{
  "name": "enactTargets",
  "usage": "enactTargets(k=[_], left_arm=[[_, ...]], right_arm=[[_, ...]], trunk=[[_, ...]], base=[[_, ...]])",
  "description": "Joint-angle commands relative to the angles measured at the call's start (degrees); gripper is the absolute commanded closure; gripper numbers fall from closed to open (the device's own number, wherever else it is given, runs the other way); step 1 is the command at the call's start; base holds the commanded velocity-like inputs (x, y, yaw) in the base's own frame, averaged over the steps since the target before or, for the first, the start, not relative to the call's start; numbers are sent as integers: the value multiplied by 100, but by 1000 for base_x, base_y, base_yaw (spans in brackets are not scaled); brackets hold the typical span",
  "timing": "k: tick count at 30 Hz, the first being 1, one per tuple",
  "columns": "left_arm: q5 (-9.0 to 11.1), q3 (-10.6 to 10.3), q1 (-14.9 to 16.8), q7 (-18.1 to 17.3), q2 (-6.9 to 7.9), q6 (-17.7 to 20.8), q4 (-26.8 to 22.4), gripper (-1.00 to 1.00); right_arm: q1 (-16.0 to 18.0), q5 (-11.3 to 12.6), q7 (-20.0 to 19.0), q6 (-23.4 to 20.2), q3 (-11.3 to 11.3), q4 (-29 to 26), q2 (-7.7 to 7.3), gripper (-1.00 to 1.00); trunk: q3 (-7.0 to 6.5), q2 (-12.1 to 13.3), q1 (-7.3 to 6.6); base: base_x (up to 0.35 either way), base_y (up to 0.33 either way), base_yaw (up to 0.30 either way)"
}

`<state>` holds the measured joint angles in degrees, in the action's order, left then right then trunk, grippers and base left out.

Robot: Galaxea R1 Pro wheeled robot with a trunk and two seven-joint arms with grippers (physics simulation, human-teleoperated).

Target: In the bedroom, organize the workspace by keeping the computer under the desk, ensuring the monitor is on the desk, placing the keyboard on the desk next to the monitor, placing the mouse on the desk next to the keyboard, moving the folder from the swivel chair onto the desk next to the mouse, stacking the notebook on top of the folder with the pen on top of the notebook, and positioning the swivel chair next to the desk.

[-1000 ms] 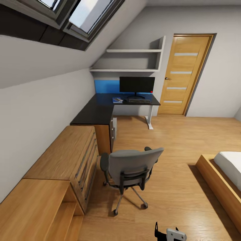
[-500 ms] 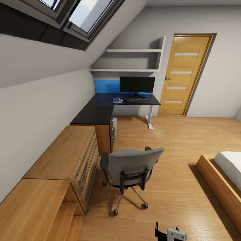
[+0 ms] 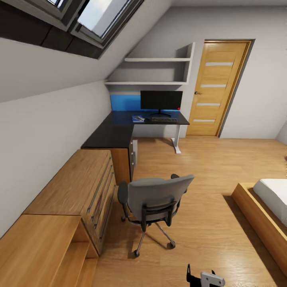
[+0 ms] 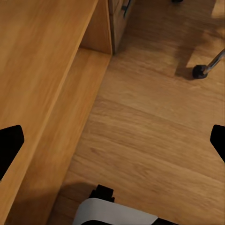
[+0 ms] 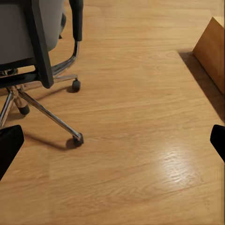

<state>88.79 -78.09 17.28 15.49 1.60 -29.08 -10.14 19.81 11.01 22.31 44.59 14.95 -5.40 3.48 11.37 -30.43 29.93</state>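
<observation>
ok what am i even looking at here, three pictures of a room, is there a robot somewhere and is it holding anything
These are simulator renders from one wheeled robot with two arms. The big picture comes from its head camera, looking down a bedroom. Ahead stands a grey swivel chair on the oak floor, beside an oak dresser. Farther back is the black desk, carrying a monitor, a keyboard and a blue folder.

The two smaller pictures come from cameras near each gripper. The black shapes at their edges are fingertips, set wide apart. The left gripper looks at floor beside a low oak shelf; the right gripper looks at the chair's chrome base. Both are open and hold nothing.
</observation>
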Motion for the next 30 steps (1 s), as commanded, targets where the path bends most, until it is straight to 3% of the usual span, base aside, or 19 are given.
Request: enactTargets(k=[1,15,30], left_arm=[[15,-49,4,57,7,-14,-23,-100],[16,-41,6,59,-103,-10,-16,-100],[16,-43,4,59,-119,-10,-14,-100]], right_arm=[[5,49,19,17,50,4,-2,-100],[5,51,19,23,52,-2,-4,-100],[5,51,20,31,43,-5,-20,-100]], trunk=[[29,-51,25],[281,-613,332],[539,-1214,662]], base=[[0,0,-68],[0,0,-14],[0,0,-33]])
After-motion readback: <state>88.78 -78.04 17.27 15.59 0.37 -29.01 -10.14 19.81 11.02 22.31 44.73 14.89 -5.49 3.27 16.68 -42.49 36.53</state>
